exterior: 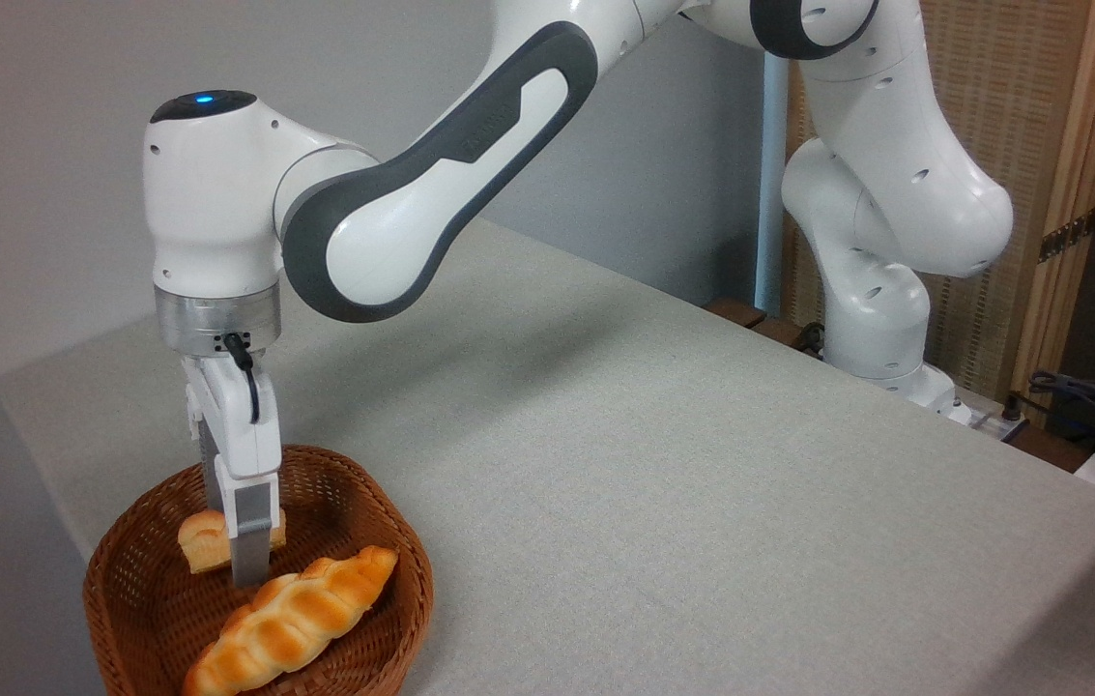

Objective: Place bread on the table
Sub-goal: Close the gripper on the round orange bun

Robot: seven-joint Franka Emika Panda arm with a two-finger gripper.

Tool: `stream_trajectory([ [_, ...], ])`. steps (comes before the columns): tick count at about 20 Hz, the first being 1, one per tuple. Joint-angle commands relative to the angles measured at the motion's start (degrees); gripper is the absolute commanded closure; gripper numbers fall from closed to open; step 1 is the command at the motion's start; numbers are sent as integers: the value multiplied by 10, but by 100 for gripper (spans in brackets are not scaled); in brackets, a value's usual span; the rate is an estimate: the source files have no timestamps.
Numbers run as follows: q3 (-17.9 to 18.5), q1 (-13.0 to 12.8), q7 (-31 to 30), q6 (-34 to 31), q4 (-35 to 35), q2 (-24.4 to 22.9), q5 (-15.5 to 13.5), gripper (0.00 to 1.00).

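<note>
Claw (240, 570) is pointing straight down inside the basket (122, 619), near its back-left part; one grey finger (250, 551) is facing the camera and covering the middle of the bun (202, 541); second finger is sitting behind, mostly hidden; can't tell whether the jaws are actually pinching the bun or just straddling it, gap isn't visible from this angle. Bun is sitting low in the basket, orange crust showing on either side of the near finger. Long braided loaf (291, 619) is lying diagonally in front of the claw, running from the basket's front rim up toward its right side; fingertip is ending just behind it. Basket is resting on the table (653, 464) at the near-left corner; grey cloth is covering the whole top. Arm (431, 184) is reaching in from its base (880, 329) at the far right edge; blue light (205, 98) is glowing on the wrist. Cables (1088, 396) are lying past the far right corner.
</note>
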Motion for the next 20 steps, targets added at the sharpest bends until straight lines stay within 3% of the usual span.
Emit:
stream_trajectory([
  [1, 0, 3, -5, 4, 6, 6, 9, 60],
  [8, 0, 7, 2, 4, 6, 6, 12, 75],
  [20, 0, 8, 2, 4, 9, 5, 13, 80],
])
